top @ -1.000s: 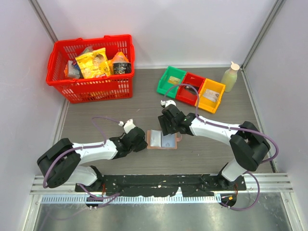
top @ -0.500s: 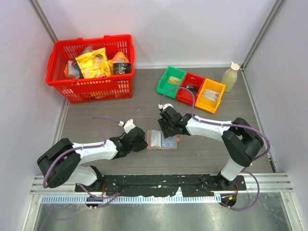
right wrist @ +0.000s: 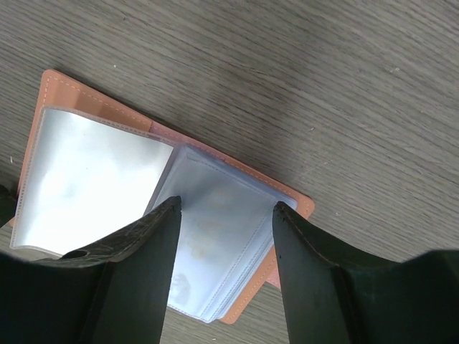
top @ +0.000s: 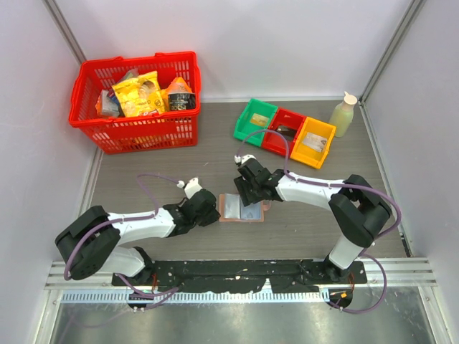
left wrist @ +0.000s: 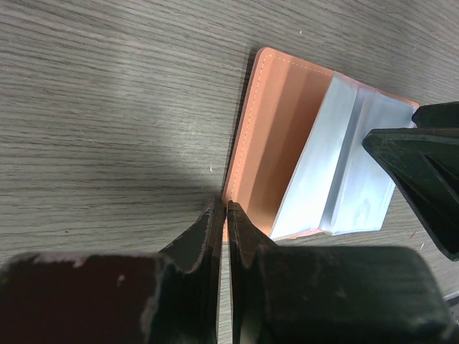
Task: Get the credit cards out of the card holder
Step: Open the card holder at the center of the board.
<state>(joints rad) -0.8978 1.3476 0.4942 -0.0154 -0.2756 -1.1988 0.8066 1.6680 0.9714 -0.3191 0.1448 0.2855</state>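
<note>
Grey wood-grain table (top: 143, 179) fills the scene, and dead centre between the two arms lies the card holder (top: 240, 209), folded open and flat. It has a pinkish-tan shell with pale stitching round the rim, and cloudy bluish-white plastic sleeves (right wrist: 93, 172) fan out across the inside. Left gripper (left wrist: 226, 208) is down low at the holder's near corner, jaws pressed together on that thin leather edge. Right gripper (right wrist: 226, 208) comes in from the other side with its jaws apart, one dark finger each side of the right-hand stack of sleeves. Those fingers blot out the sleeves' lower part. The plastic is too milky to pick out separate credit cards, with only a faint yellowish smudge inside. From above, both claws crowd the holder and the right one covers part of its far middle.
</note>
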